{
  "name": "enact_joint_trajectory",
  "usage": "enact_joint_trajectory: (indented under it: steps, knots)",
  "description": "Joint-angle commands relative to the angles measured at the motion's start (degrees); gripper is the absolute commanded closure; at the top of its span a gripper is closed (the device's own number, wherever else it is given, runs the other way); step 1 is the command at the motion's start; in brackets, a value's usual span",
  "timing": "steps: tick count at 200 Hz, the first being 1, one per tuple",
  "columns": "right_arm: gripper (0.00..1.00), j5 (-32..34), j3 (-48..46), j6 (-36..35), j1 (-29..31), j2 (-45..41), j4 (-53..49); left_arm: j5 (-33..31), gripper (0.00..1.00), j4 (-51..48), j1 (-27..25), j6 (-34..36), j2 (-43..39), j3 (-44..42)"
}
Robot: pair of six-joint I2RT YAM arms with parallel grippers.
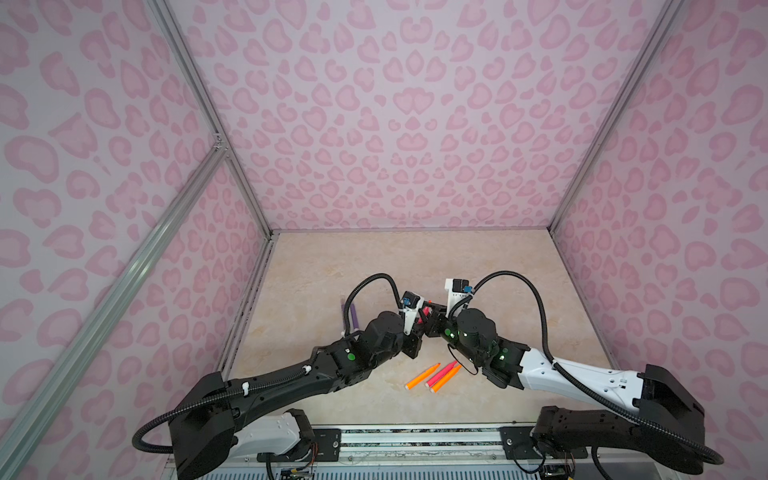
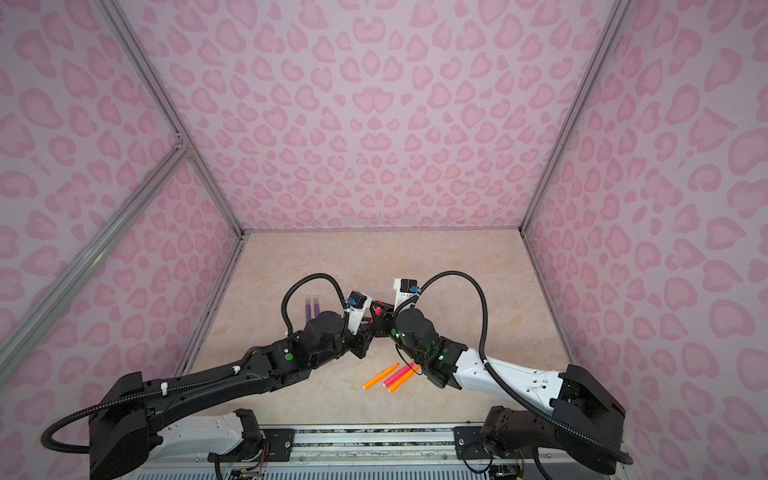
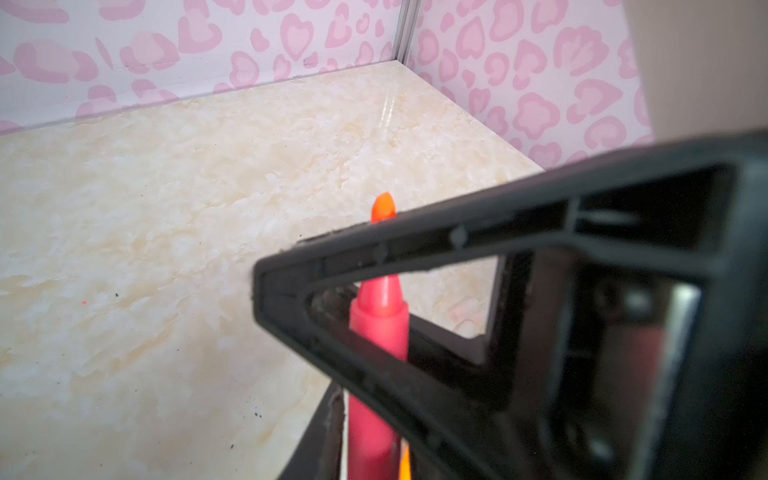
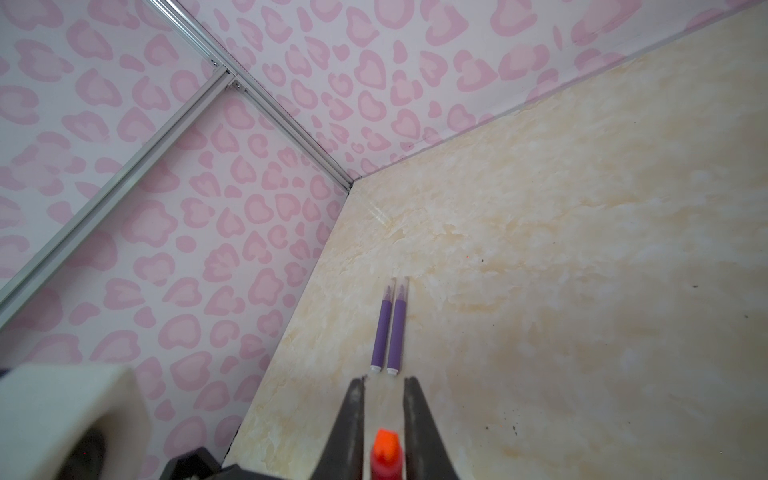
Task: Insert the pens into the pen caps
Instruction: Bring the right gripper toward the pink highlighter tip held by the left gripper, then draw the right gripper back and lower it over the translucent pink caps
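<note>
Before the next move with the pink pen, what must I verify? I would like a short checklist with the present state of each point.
1. The left tool holds the pink pen: ok.
2. The right tool flanks the pen's tip: ok.
3. The right tool is gripping something: cannot tell.
4. A clear cap sits at that tip: cannot tell.
5. The two purple pens are capped and lie aside: ok.
6. The three front pens are capped: not ok, tips look bare.
</note>
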Motion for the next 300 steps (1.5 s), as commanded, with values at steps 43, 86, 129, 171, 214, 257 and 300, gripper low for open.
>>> enact_joint_trajectory:
  steps: [43,86,129,171,214,257,300]
  knots:
    - [0.53,0.0,0.5,-0.7,0.2,0.6,-1.5,-2.4,0.97,2.9,0.1,-2.1,-0.4,0.5]
    - [0.39,6.2,-0.6,-0.4,0.3,-3.7,-6.3,-9.2,0.97,-1.7,4.4,-10.5,-0.7,-0.4]
    - [0.39,17.4,-5.2,4.6,0.3,-9.5,-13.1,-11.9,0.97,-4.9,9.3,-15.5,-0.6,-1.8]
    - [0.44,25.9,-9.8,16.5,0.4,-15.3,-31.4,-11.5,0.97,-4.8,9.3,-15.4,-1.6,-2.3]
    - [0.45,24.0,-8.7,33.1,0.2,-19.1,-56.9,-11.0,0.97,-5.3,9.4,-14.4,0.6,-1.0]
    - [0.51,15.3,-7.6,29.7,0.3,-18.3,-59.2,-9.7,0.97,-5.2,9.4,-14.1,1.4,-0.6]
    - [0.54,11.6,-11.2,27.0,0.3,-18.4,-58.8,-8.5,0.97,-5.2,9.3,-13.7,2.2,0.0]
